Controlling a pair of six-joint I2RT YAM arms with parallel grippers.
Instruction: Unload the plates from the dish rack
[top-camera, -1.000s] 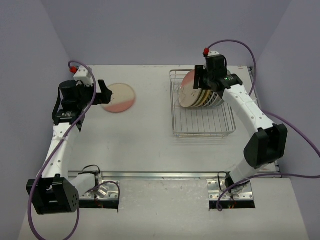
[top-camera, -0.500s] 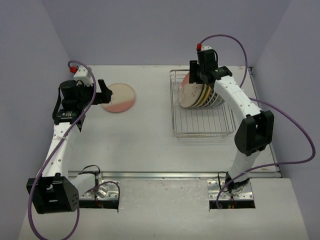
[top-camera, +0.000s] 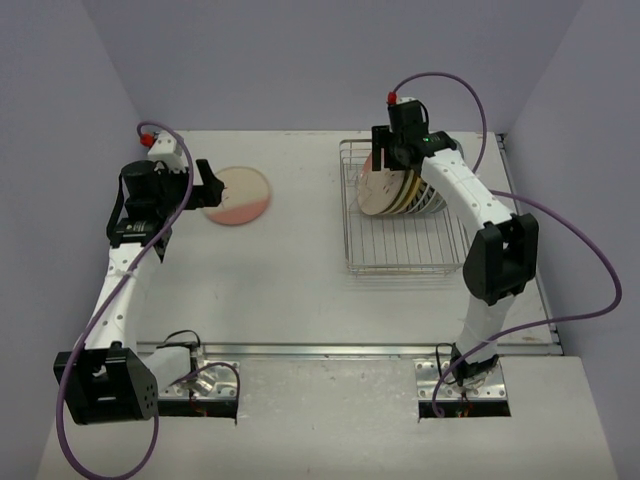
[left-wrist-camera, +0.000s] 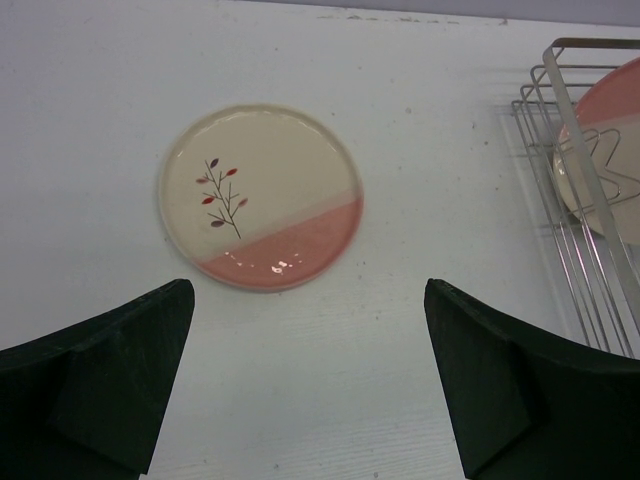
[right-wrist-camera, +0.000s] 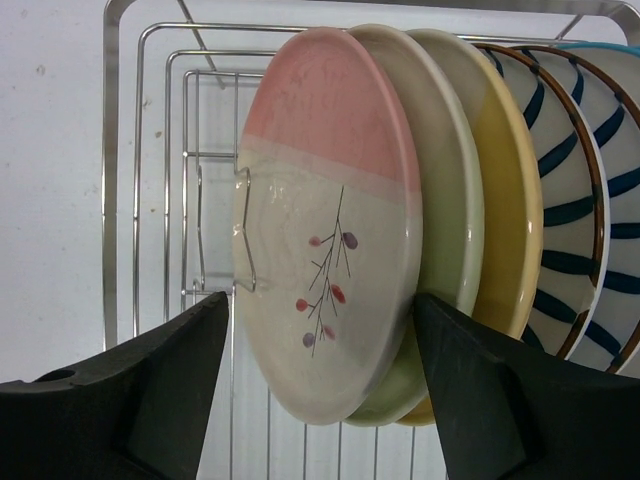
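Now the right gripper (right-wrist-camera: 315, 315), shifted toward nine o'clock, straddles with spread jaws the front pink-and-cream round plate (right-wrist-camera: 325, 190), seemingly ready to grasp.

1. Left arm (top-camera: 118, 295): slim white links, one bulky black joint housing, a black block near the wrist.
2. Right arm (top-camera: 462, 190): same white shells, with a black housing at the elbow.
3. Small red caps (top-camera: 146, 133), one atop each wrist.
4. Purple cables (top-camera: 592, 268), thin and glossy, looping wide from wrists to bases.
5. Silver base plates (top-camera: 470, 385), rectangular, with thin dark wiring bunched on top.
6. Fingers (left-wrist-camera: 95, 385): near-black, matte, broad wedges with flat inner faces, alike in both wrist views.
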